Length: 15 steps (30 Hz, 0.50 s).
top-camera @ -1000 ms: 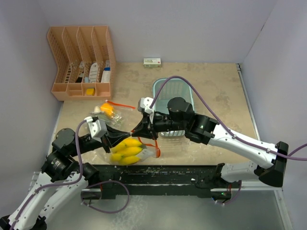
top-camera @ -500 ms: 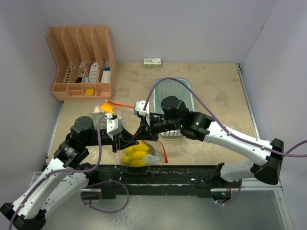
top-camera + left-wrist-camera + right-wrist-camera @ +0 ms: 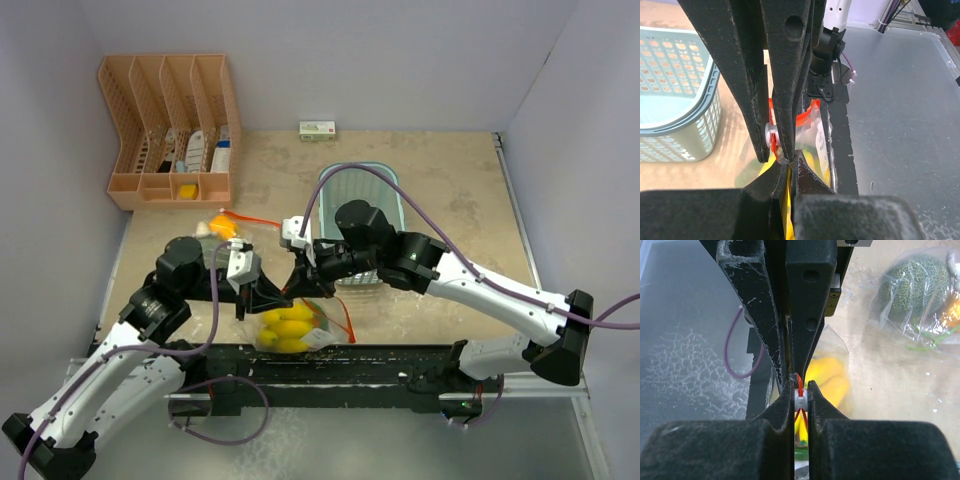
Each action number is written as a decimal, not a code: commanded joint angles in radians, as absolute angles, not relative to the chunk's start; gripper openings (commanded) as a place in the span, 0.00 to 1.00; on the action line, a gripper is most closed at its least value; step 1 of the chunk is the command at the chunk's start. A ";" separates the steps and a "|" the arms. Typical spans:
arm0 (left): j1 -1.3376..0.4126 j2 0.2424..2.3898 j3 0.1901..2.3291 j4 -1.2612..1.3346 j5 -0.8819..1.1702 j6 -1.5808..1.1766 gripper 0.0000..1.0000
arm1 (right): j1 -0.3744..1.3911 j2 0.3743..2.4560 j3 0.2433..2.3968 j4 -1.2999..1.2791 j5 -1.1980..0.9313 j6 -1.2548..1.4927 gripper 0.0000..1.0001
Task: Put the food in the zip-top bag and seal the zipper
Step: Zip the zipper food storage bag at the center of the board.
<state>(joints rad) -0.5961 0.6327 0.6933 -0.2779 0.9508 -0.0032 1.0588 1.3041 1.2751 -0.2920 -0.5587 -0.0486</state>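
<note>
Pinching, L gripper (image 3: 791,162): clenched on zip-top bag (image 3: 807,135) top edge, touching R fingers.
R gripper (image 3: 800,387): clamped on white zipper slider (image 3: 800,402).
Bananas (image 3: 288,328): inside that bag, hanging under both grippers, near front table edge.
Green head (image 3: 912,282): in 2nd clear bag (image 3: 880,315) w/ orange fruit (image 3: 952,315), apart.
Basket (image 3: 675,145): behind R arm.

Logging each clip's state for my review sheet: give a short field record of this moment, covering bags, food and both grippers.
bag in work: clear zip-top plastic bag with orange zipper, near table edge
contents: bunch of yellow bananas
left gripper: shut on that bag's top edge
right gripper: shut on white zipper slider
other bag: second clear bag, holding netted green round head and small orange fruit
basket: light blue mesh basket, behind right arm
</note>
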 commanded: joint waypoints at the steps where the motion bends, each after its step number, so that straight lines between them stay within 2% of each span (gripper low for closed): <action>1: -0.597 0.667 0.747 -0.249 0.995 0.046 0.00 | 1.062 1.300 1.321 -0.244 -0.524 -0.040 0.07; 5: -0.596 0.635 0.755 -0.272 0.879 0.040 0.00 | 1.062 1.279 1.292 -0.247 -0.472 -0.029 0.25; 8: -0.597 0.606 0.749 -0.260 0.810 0.027 0.00 | 1.062 1.262 1.262 -0.241 -0.443 -0.016 0.31; 12: -0.596 0.593 0.744 -0.252 0.792 0.021 0.00 | 1.061 1.239 1.246 -0.235 -0.443 -0.007 0.48; 15: -0.597 0.606 0.739 -0.248 0.810 0.020 0.00 | 1.061 1.210 1.246 -0.212 -0.442 0.005 0.55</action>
<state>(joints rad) -0.5980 0.5991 0.7055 -0.3119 0.8421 0.0116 1.0569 1.2720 1.2503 -0.2558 -0.4370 -0.0235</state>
